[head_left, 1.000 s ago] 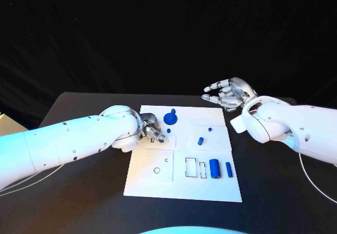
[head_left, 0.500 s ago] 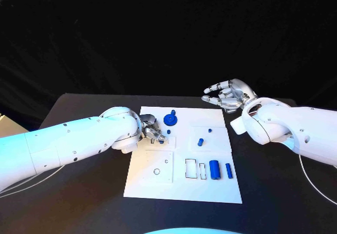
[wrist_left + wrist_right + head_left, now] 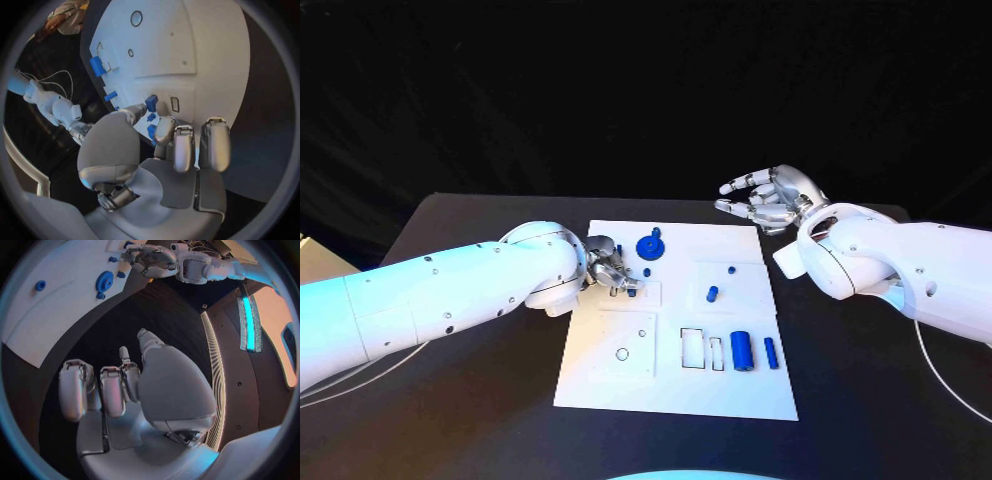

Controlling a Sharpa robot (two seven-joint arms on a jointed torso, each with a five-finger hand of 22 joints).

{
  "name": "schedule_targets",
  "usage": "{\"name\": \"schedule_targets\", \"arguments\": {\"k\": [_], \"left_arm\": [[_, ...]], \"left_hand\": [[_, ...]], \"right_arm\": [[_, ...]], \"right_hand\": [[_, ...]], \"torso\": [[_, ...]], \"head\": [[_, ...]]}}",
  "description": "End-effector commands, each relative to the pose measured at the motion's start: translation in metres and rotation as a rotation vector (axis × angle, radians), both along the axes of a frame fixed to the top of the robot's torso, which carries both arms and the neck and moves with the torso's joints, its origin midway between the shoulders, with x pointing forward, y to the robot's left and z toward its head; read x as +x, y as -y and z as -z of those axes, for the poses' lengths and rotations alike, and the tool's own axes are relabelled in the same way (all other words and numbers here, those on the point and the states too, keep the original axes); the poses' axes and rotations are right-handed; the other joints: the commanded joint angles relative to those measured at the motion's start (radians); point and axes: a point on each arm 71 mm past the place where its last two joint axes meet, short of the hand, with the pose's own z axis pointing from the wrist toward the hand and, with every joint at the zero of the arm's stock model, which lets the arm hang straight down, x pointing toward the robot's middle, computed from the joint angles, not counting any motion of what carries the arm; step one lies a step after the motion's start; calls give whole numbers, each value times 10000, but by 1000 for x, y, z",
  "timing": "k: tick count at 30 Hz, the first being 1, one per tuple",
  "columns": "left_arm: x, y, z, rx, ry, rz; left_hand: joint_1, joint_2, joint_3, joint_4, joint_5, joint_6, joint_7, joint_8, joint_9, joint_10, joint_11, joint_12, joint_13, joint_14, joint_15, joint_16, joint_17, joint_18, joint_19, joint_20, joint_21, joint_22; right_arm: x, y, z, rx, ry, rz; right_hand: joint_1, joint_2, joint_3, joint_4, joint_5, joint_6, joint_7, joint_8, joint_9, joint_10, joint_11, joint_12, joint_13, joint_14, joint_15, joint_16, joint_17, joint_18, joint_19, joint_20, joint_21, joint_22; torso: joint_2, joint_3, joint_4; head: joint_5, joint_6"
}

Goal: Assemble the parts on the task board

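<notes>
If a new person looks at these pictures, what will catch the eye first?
The white task board in the middle of the black table, dotted with small blue parts. The left hand works at the board's left edge beside the blue gear; the right hand hangs open beyond the far right corner.

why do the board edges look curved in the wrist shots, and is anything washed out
Left wrist view: fisheye bends the white board into a dome, and a dark frame rings the circle. Right wrist view: same bending of the board's edge; a bright cyan light strip glares. Head view: board edges stay straight; bluish light tints the left arm, and the background is black.
</notes>
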Motion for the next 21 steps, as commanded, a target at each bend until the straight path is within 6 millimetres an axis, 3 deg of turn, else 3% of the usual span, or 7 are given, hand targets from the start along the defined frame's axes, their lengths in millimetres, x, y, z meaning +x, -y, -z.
{"name": "schedule_targets", "arguments": {"k": [1, 7, 18, 21], "left_arm": [[-1, 0, -2, -196, 0, -29], [-2, -1, -5, -305, -10, -44], [0, -5, -18, -950, -163, -304], [5, -11, -25, -1257, -217, -511]], "left_hand": [[-107, -19, -170, 10, -145, 54, 35, -46, 13, 8, -20, 41, 24, 1015, -47, 62, 2490, -79, 6, -59, -42, 384], [-191, 43, -453, 11, -480, 68, 29, -67, 33, 18, -22, 58, 48, 1018, -47, 67, 2499, -75, -2, -55, -53, 372], [-199, 53, -507, 11, -536, 61, 30, -74, 37, 3, -21, 39, 21, 1008, -47, 49, 2464, -75, 1, -55, -52, 375], [-36, 99, -610, -7, -541, -118, 88, -156, 46, -289, 25, -292, -434, 972, -18, -12, 2343, -38, -120, -36, -139, 210]], "right_arm": [[-1, -1, 0, -18, 106, -130], [0, 0, 0, -19, 100, -118], [0, 0, 2, -19, 84, -101], [0, 0, 2, -24, 83, -89]], "right_hand": [[-58, 28, -39, 8, -20, -79, -11, 47, 11, -84, 6, -31, 1293, 618, -40, -34, 896, 105, 122, -30, -59, 1209], [-73, 31, -44, 8, -39, -82, -12, 50, 12, -87, 5, -37, 1288, 617, -41, -36, 893, 104, 125, -31, -57, 1212], [-88, 35, -49, 10, -51, -87, -12, 52, 13, -85, 5, -35, 1289, 615, -42, -41, 884, 105, 123, -31, -63, 1207], [-96, 39, -51, 10, -55, -90, -12, 54, 13, -80, 5, -29, 1293, 619, -42, -36, 898, 104, 127, -32, -58, 1212]], "torso": [[-5, 1, 3], [-4, 3, 1], [-13, 13, -3], [-6, 10, 6]], "head": [[-9, 2], [-3, 9], [22, 77], [19, 97]]}}
